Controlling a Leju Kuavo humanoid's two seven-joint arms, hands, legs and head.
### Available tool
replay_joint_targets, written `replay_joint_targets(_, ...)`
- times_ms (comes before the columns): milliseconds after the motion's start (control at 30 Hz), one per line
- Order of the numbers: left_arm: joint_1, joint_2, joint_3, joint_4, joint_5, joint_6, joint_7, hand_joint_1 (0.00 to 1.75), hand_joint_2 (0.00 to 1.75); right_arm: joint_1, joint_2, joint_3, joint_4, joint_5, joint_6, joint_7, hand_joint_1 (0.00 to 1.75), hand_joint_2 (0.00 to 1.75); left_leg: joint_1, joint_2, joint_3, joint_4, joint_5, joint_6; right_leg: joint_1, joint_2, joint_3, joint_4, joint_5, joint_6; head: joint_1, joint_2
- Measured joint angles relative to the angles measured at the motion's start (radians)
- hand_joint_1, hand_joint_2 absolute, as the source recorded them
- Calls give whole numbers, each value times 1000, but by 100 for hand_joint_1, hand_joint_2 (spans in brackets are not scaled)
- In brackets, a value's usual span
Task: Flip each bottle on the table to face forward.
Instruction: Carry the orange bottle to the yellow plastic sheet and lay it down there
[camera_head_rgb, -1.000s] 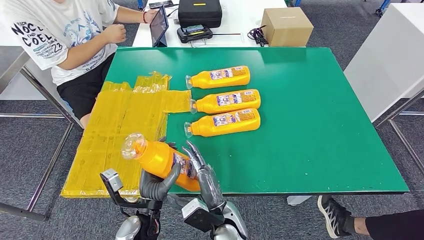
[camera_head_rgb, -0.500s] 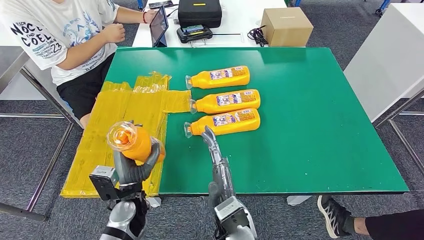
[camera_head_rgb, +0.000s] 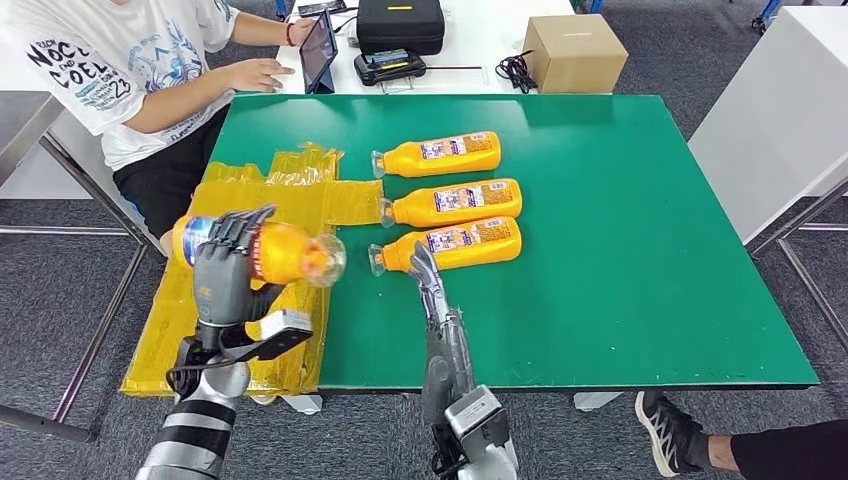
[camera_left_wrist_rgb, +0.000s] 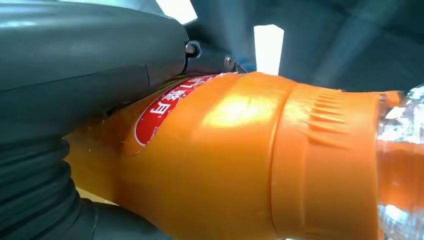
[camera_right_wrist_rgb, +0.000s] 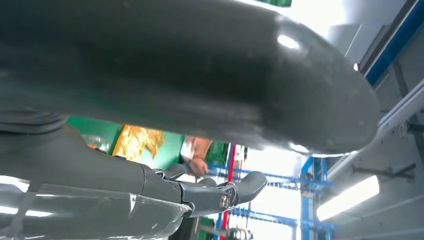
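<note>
Grey carpet surrounds a green-topped table (camera_head_rgb: 620, 300) that fills the centre of the head view. Three orange plastic bottles lie on their sides in a column at the table's upper middle, clear caps pointing to the frame's left, labels facing up: the far bottle (camera_head_rgb: 437, 154), the middle bottle (camera_head_rgb: 452, 202) and the near bottle (camera_head_rgb: 447, 246). Crinkled yellow plastic sheeting (camera_head_rgb: 250, 240) covers the table's left edge and drapes over it.

Left of centre, the left hand (camera_head_rgb: 222, 268) grips a fourth bottle (camera_head_rgb: 262, 250) around its body, dark fingers wrapped over the labelled section, and holds it horizontally above the yellow sheeting with the clear cap pointing to the frame's right. The left wrist view shows this bottle's smooth orange shoulder, a ribbed band near the neck and a red oval label.

At lower centre, the right hand (camera_head_rgb: 432, 290) extends with fingers straight and apart, holding nothing; its fingertips (camera_head_rgb: 416, 252) are well above the near bottle, overlapping it only in the head view.

At upper left, a seated person in a white printed T-shirt (camera_head_rgb: 110, 70) rests a hand by a tablet (camera_head_rgb: 318, 48). A black case (camera_head_rgb: 400, 24) and a cardboard box (camera_head_rgb: 574, 52) sit on the white desk beyond.
</note>
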Motion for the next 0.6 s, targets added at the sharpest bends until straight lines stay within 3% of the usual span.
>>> replay_joint_targets(100,-57,16,47,28,-256,0,87,175,175,-7,6,-3,11,-8,31,0,0,0,0,1,0,0,0,0,0,0,0,0,0,0,0,0)
replay_joint_targets(200,-108,59,60,90,-399,0,192,175,175,-9,9,-8,20,-9,55,0,0,0,0,1,1,0,1,-1,0,0,0,1,0,0,0,0)
replay_joint_targets(433,-187,185,28,350,-509,0,260,175,175,-9,10,-19,41,-5,113,0,0,0,1,2,1,0,1,-1,0,1,-1,1,0,0,0,0)
replay_joint_targets(600,-217,235,-10,485,-520,-16,277,175,175,-10,13,-22,58,-7,134,0,0,0,0,1,0,0,1,-1,0,0,-1,1,0,0,0,0)
